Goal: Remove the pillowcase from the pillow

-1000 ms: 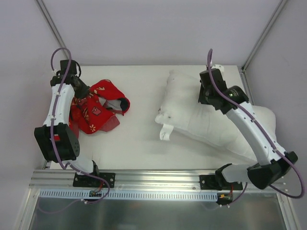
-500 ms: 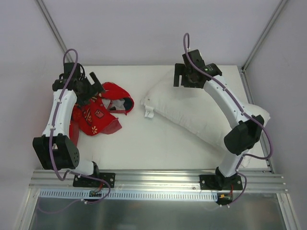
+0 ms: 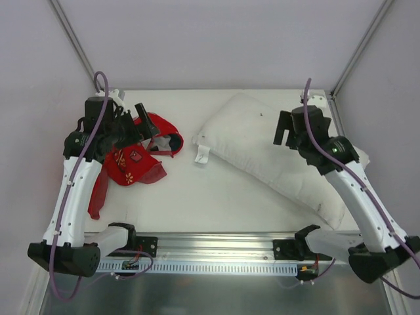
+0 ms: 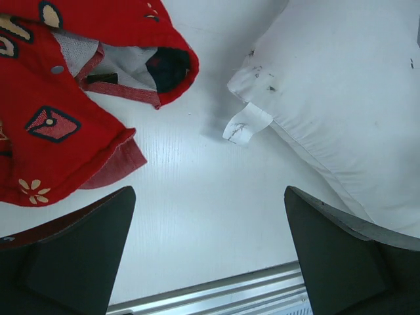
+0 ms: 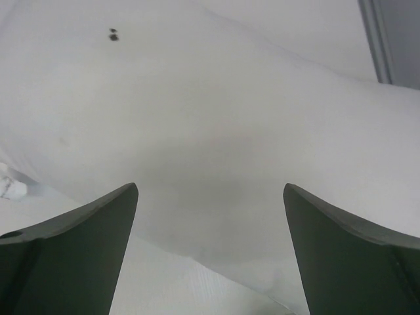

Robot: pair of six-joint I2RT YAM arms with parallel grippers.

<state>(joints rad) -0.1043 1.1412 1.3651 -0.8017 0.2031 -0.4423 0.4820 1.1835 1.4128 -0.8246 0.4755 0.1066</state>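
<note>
Overhead view of a white table (image 3: 216,203). At near left, the red printed pillowcase (image 3: 131,161) lies crumpled and fully off the white pillow (image 3: 262,154). The pillow rests diagonally at right, and its small tag (image 3: 201,154) points toward the cover without touching it. The left gripper (image 4: 209,197) hovers above the pillowcase, jaws wide, holding nothing. The right gripper (image 5: 210,190) hovers over the pillow, jaws wide, also empty. The removal looks complete. The next move probably calls only for drawing both arms clear.
</note>
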